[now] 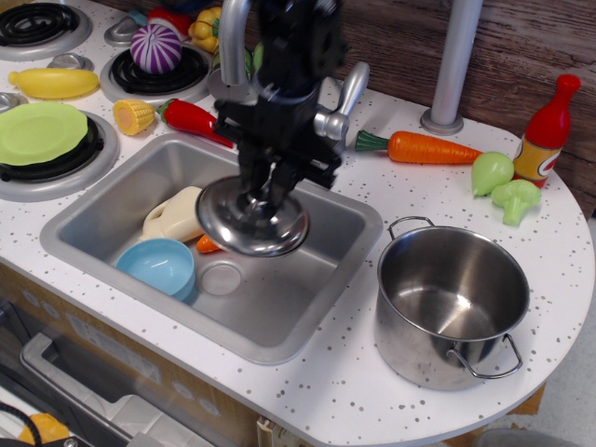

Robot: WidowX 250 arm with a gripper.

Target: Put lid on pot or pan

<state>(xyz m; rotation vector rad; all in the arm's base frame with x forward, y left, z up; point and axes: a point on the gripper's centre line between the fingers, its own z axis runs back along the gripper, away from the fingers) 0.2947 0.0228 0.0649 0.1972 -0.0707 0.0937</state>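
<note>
Looking down steeply from in front of and above the bench (307,391), slightly toward its right end. Facing the wooden back wall (521,47) beyond the sink (279,317). Sitting fairly near: taking in stove burners (56,158) at left, the bench's rounded edge at right. Showing only a single view, sharing nothing with another.
</note>
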